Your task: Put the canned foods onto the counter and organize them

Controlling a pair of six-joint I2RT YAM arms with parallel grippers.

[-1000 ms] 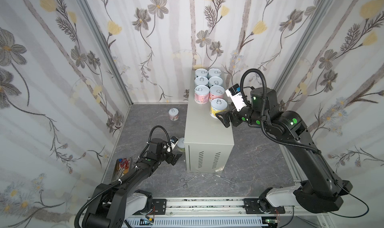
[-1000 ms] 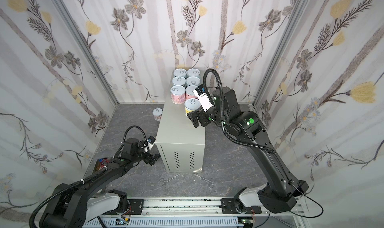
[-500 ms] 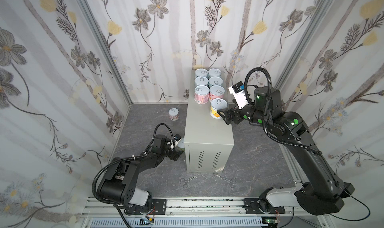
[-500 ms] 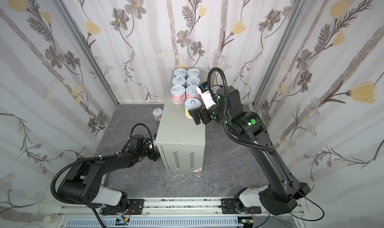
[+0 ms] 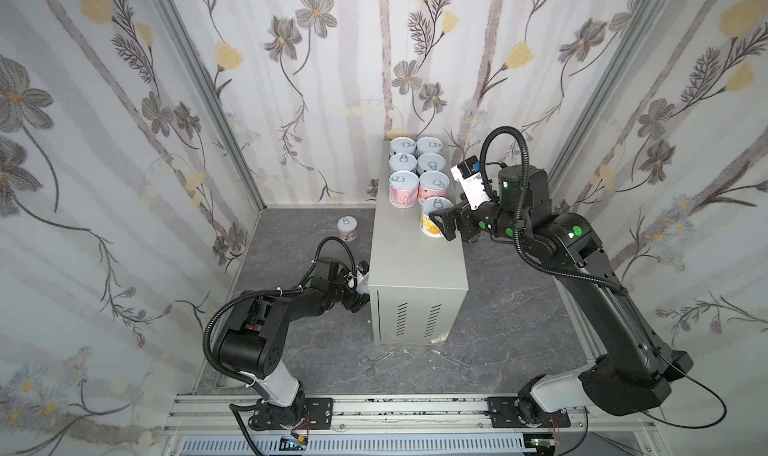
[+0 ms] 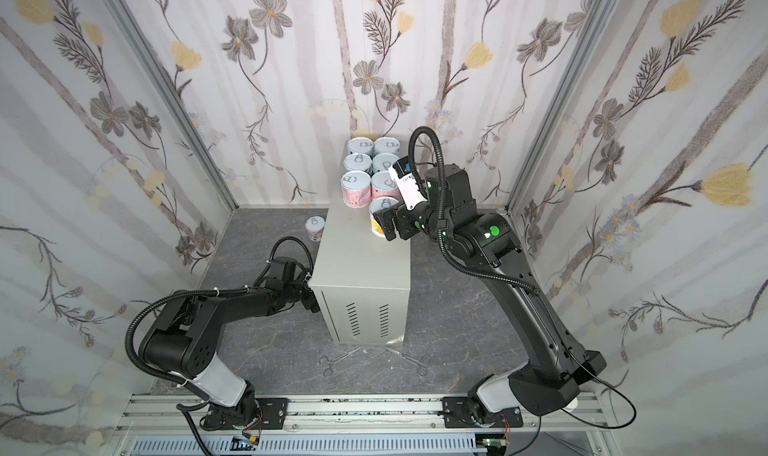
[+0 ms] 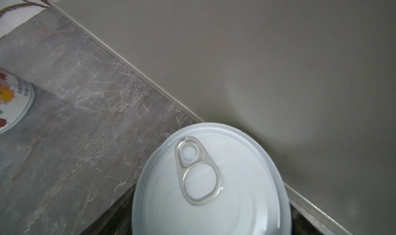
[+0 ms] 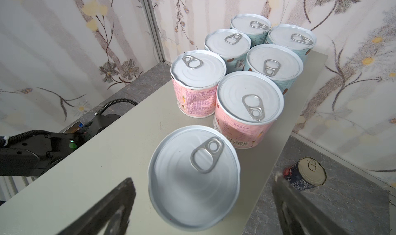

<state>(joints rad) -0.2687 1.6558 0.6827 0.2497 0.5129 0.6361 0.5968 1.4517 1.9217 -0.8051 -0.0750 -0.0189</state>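
Six canned foods (image 5: 417,171) stand in two rows at the back of the counter (image 5: 415,267), teal behind and pink in front. A yellow can (image 5: 434,219) stands before them. My right gripper (image 8: 202,178) is open around it, with gaps on both sides. On the floor by the counter's left side stands a silver-lidded can (image 7: 211,180). My left gripper (image 5: 357,294) has a finger on each side of it, and the lid hides whether they touch. A pink can (image 5: 347,228) and a dark-blue can (image 8: 305,174) stand on the floor.
Two pairs of metal forceps (image 5: 376,356) (image 5: 451,356) lie on the dark marbled floor (image 5: 519,300) in front of the counter. Flowered walls close in the back and both sides. A mounting rail (image 5: 374,408) runs along the front.
My left arm has folded in and its gripper has slid up to the can beside the counter, its jaws narrowing. My right gripper has barely moved and stays open around the yellow can.
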